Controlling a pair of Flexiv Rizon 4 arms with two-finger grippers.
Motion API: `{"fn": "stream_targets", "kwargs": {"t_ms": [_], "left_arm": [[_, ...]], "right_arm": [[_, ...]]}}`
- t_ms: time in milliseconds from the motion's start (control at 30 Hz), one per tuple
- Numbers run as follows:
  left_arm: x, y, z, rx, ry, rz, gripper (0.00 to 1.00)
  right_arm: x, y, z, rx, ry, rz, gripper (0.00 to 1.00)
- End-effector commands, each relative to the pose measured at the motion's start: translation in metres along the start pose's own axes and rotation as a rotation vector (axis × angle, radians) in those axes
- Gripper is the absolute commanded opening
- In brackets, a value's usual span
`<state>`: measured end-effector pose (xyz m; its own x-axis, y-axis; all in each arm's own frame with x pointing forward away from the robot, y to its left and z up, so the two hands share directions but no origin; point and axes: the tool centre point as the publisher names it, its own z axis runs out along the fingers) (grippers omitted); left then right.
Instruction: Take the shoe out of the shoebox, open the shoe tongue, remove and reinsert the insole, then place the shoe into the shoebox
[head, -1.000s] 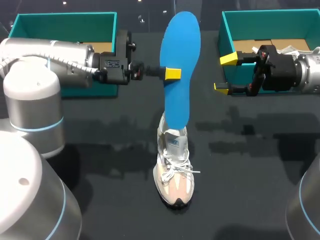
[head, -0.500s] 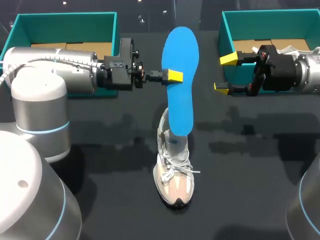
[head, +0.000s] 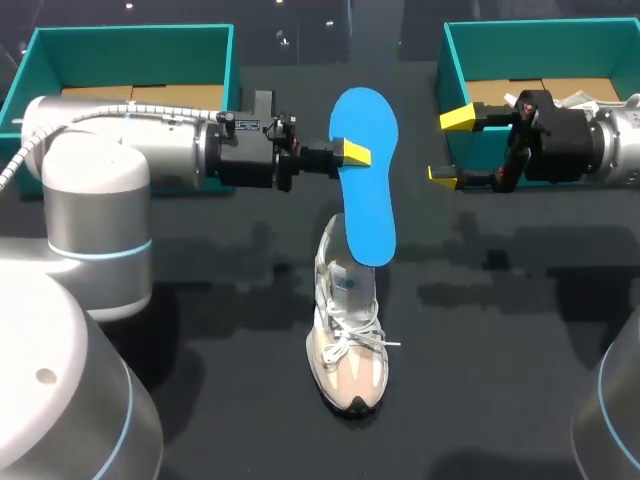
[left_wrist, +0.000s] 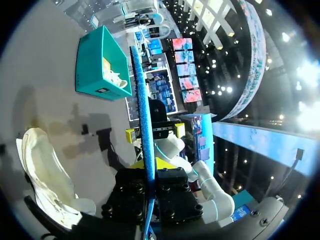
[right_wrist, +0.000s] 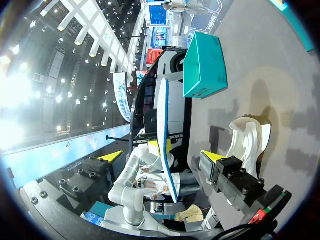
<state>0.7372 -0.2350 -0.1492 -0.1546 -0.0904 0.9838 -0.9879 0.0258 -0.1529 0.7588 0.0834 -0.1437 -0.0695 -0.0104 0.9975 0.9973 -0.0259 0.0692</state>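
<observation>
From above, note the left gripper (head: 352, 153) clamped mid-length on the blue insole (head: 365, 190), long axis nearly level, near end over the heel opening of the shoe (head: 345, 335); contact unclear. Note the right gripper (head: 450, 145) spread apart beside the right box (head: 545, 35), farther from the shoe. Along the left wrist, see the insole (left_wrist: 142, 115) edge-on, the shoe (left_wrist: 42, 170) below, to one side. Along the right wrist, see the insole (right_wrist: 162, 115) and the shoe (right_wrist: 247, 140) well ahead.
</observation>
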Motion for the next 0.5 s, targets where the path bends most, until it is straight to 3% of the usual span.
{"fn": "stream_targets", "kwargs": {"t_ms": [33, 433, 500], "left_arm": [[-0.006, 0.002, 0.007, 0.003, -0.005, -0.049, 0.0], [-0.017, 0.003, 0.014, 0.028, 0.005, -0.131, 0.0], [-0.017, 0.003, 0.014, 0.028, 0.005, -0.131, 0.0]], "right_arm": [[0.0, -0.001, 0.0, -0.002, -0.002, 0.0, 1.0], [0.0, -0.001, 0.0, -0.002, -0.002, 0.0, 1.0], [0.001, -0.003, -0.006, -0.008, -0.054, -0.015, 1.0]]}}
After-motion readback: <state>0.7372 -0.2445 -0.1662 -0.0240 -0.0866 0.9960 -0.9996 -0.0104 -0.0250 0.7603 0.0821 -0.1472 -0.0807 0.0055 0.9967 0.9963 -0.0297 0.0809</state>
